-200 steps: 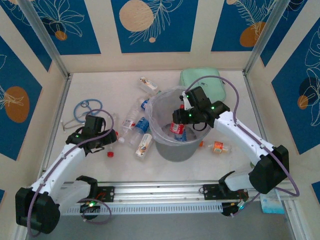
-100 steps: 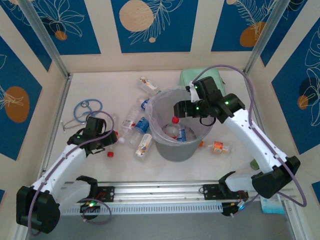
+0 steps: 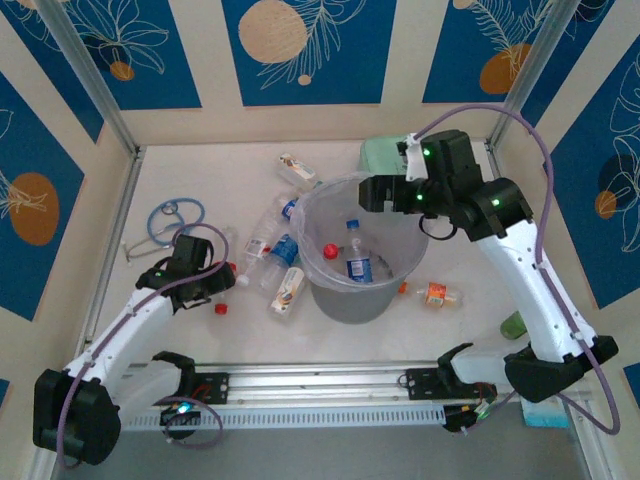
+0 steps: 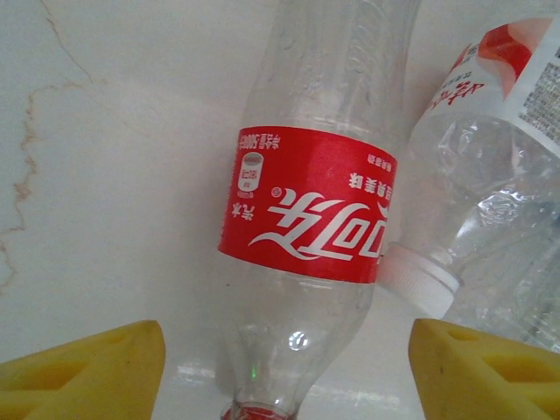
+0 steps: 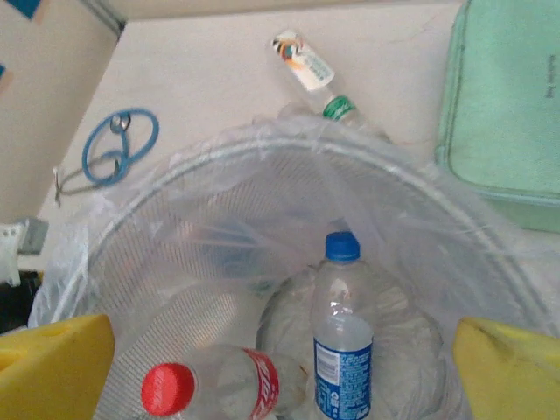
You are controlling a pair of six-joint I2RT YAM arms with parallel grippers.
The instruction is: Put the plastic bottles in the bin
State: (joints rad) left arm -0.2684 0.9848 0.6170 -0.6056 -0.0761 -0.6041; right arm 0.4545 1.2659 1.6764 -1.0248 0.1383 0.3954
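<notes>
The bin (image 3: 318,288) (image 5: 131,236), a grey bucket lined with a clear bag, stands mid-table. Two plastic bottles lie inside it: one with a red cap (image 3: 331,252) (image 5: 219,385) and one with a blue label (image 3: 358,262) (image 5: 343,350). My right gripper (image 3: 375,192) (image 5: 280,376) hovers open and empty above the bin's far right rim. My left gripper (image 3: 215,283) (image 4: 289,376) is open, low over a red-label bottle (image 4: 306,210) lying on the table; the bottle's neck lies between the yellow fingers (image 4: 87,367) without touching them. More bottles (image 3: 288,290) lie left of the bin, and an orange-label one (image 3: 437,294) to its right.
A white-capped bottle (image 4: 490,175) lies against the red-label one. A blue stethoscope (image 3: 170,215) (image 5: 118,149) lies far left. The mint-green pouch (image 3: 385,152) (image 5: 507,105) sits behind the bin. A green-capped bottle (image 3: 297,170) (image 5: 311,74) lies near the back wall.
My right gripper opened and let the red-cap bottle drop into the bin, then rose and pulled back toward the far right. The left gripper widened slightly and stayed where it was.
</notes>
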